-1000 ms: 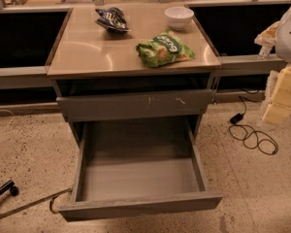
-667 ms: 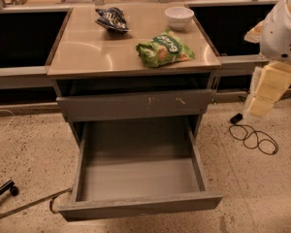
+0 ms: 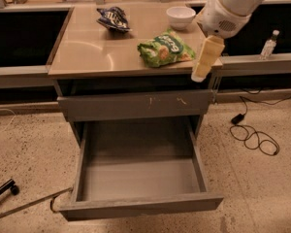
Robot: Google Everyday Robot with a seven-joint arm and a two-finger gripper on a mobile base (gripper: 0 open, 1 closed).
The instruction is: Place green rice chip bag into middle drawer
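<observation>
Hovering just beside green rice chip bag [image 3: 166, 48], hand [image 3: 202, 64] angled down, prob. lining up for grasp; jaws wide open. Bag flat on surface [image 3: 87, 57], untouched. Below, middle drawer [image 3: 140, 178] pulled open, ready for drop-in.

Lab: robot jaws at counter [image 3: 87, 52] edge, floor cables [image 3: 254, 140].

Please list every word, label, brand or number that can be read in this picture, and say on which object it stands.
green rice chip bag: white lettering, too blurred to read.
blue-and-white snack bag: white print, unreadable.
bottle: label too small to read.
middle drawer: no text.
gripper, at the counter's right front edge beside the green bag: no text.
Nothing can be quoted.
</observation>
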